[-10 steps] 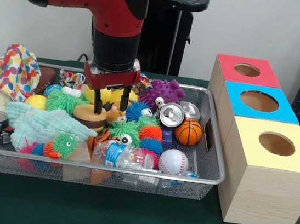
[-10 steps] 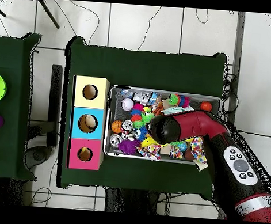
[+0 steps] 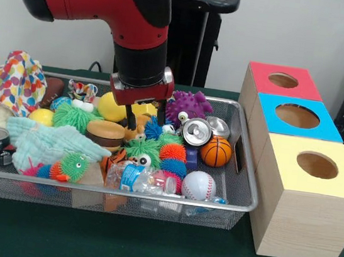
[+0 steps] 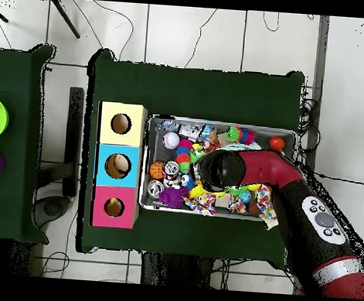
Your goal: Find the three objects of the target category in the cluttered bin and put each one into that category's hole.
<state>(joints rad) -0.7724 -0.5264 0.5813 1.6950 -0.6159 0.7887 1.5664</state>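
Note:
The wire-mesh bin (image 3: 243,171) is full of toys. My gripper (image 3: 145,120) is open and lowered into its back middle, fingers apart. A yellow duck-like toy (image 3: 144,109) lies between and behind the fingers. The tan dog (image 3: 135,136) lies just below the left finger in the front view. The orange striped tiger (image 3: 116,157) lies nearer the front, partly covered by a bottle. The red-topped box's hole (image 3: 283,80) is at the far right in the front view. In the overhead view the arm's wrist (image 4: 218,171) covers the gripper above the bin (image 4: 146,163); the red box's hole (image 4: 114,207) is to the left.
Blue-topped box (image 3: 297,115) and yellow-topped box (image 3: 317,165) stand beside the bin. A purple knobbly monster (image 3: 187,108), a silver can (image 3: 195,131), a basketball (image 3: 216,151), a burger toy (image 3: 104,133), fuzzy balls (image 3: 144,149) and a teal cloth (image 3: 43,140) crowd the gripper.
The gripper has moved right in the front view, off the burger toy and over the yellow toy and tan dog. It stays open and empty.

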